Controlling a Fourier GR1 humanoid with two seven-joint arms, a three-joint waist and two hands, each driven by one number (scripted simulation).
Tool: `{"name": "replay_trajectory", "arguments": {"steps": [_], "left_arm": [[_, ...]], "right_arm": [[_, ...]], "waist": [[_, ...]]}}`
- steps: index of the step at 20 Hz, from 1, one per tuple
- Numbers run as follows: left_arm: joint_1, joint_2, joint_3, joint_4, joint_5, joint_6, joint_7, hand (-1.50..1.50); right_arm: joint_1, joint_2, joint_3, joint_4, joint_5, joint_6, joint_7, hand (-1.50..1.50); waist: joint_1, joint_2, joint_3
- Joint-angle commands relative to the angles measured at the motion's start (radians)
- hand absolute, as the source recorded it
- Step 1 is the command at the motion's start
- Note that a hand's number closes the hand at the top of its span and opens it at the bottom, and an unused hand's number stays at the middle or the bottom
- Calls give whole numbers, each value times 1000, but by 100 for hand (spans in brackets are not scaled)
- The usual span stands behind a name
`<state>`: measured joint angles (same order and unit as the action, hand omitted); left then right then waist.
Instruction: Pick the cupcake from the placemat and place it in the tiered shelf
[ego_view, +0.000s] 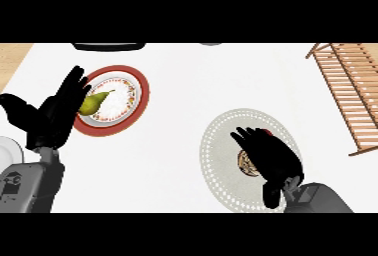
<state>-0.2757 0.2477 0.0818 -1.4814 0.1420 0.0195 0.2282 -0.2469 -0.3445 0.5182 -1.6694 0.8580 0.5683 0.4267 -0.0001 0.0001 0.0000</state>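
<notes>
My right hand (267, 156) lies over the one round, pale grey woven placemat (221, 131), fingers spread open above the single cupcake (246, 165), of which a brown part shows at the left edge of my palm and a small spot of red beyond my fingertips. The cupcake sits on the placemat, near its middle, mostly hidden under that hand. The placemat rests flat on the white table (177, 75), with its lacy rim showing all round except where my forearm crosses it. Well off to the right, at the far corner of the table, stands the one wooden slatted tiered shelf (347, 85), apart from the placemat and with nothing that I can see on its slats. My left hand (55, 112) is at the other side, fingers straight and spread, holding nothing; its fingertips overlap the left rim of the one round red-rimmed patterned plate (129, 92). On that plate lies one green pear (91, 102), just beside my fingers. A second, plain white plate (7, 150) shows partly at the left edge.
</notes>
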Motion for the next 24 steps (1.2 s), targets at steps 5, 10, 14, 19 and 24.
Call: {"name": "replay_trajectory", "arguments": {"steps": [5, 10, 14, 19, 24], "left_arm": [[21, 15, 46, -26, 17, -47, 8, 0], [127, -35, 3, -110, -20, -28, -26, 0], [30, -55, 9, -33, -46, 12, -10, 0], [-21, -37, 23, -3, -40, -10, 26, 0], [20, -17, 47, -5, -27, -37, -2, 0]], "right_arm": [[50, 62, -15, 93, 88, -49, -81, -150], [-24, 103, -51, 304, 133, -111, -176, 150], [-11, 78, -42, 363, 181, -175, -277, 150], [-83, 138, -46, 419, 256, -253, -319, 150], [-57, 286, -82, 347, 268, -258, -108, 150]], "waist": [[0, -1, 0], [7, 0, 0], [3, 0, 0], [3, 1, 0], [4, 0, 0]]}}
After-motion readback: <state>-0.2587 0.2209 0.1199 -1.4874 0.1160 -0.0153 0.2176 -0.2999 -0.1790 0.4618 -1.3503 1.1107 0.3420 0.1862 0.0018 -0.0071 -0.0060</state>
